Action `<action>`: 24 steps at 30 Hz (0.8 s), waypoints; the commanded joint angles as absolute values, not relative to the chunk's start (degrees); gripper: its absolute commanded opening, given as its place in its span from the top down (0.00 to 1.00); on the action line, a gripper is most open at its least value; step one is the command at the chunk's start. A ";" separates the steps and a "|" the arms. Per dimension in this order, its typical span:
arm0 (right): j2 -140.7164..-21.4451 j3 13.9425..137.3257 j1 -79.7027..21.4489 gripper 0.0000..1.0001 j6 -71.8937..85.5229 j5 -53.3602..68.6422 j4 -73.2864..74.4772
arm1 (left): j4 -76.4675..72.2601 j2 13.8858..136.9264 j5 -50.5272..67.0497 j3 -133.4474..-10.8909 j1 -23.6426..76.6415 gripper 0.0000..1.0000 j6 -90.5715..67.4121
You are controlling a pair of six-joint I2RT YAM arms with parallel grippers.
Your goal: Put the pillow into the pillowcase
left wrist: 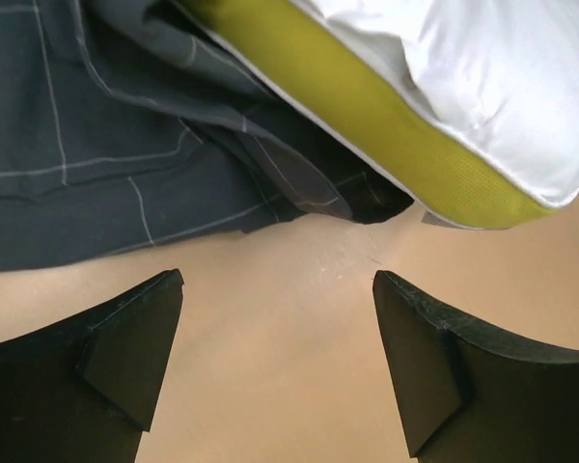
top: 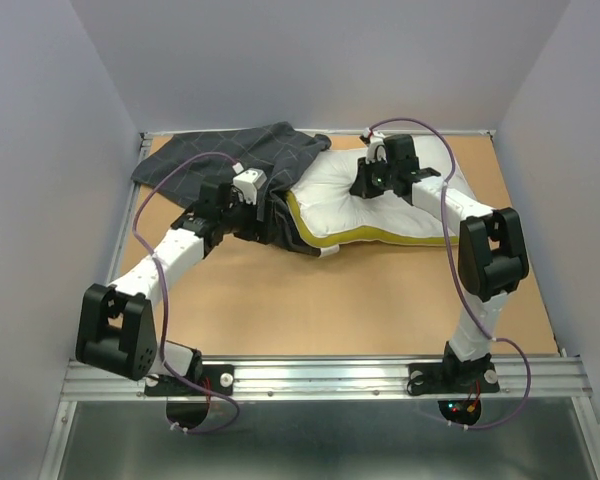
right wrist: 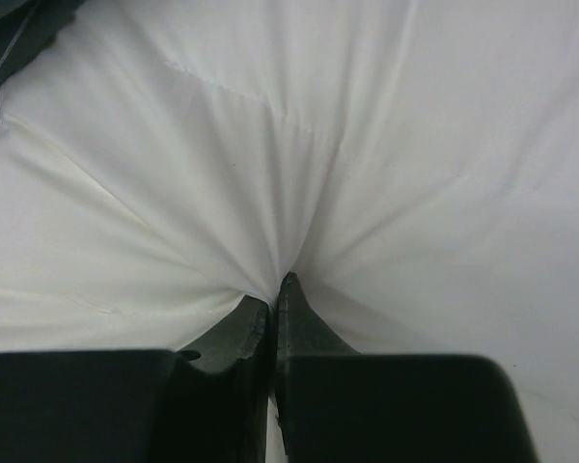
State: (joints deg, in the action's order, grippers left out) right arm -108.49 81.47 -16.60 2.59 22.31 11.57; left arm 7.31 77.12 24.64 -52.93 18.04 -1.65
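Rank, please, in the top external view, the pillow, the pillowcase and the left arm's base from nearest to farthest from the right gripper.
1. pillow: pinched in the shut right gripper, far right.
2. pillowcase: to the gripper's left, far-left corner.
3. left arm's base: near-left edge.

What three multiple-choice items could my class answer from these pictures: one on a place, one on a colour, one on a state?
1. In the top view, the pillowcase lies on which side of the pillow? A. left B. right C. nearer the arm bases
2. The band round the pillow's edge is: A. red B. blue C. yellow
3. The right fingers are: A. wide open B. shut on pillow fabric C. holding the pillowcase

Key: 1 A, the dark cloth is bunched at the far left; 2 C, the left wrist view shows it yellow; 3 B, white fabric puckers between the closed tips.
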 commanded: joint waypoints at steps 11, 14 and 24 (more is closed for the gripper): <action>-105.73 80.16 -16.70 1.00 5.01 21.36 3.60 | -8.96 94.83 26.45 -59.76 18.90 0.21 -15.03; -105.64 80.16 -16.70 0.99 4.92 20.92 3.60 | -13.08 95.98 30.05 -59.16 18.81 0.21 -17.82; -106.26 80.86 -16.70 1.00 5.36 20.74 3.60 | -13.99 96.93 27.08 -59.41 18.98 0.24 -18.37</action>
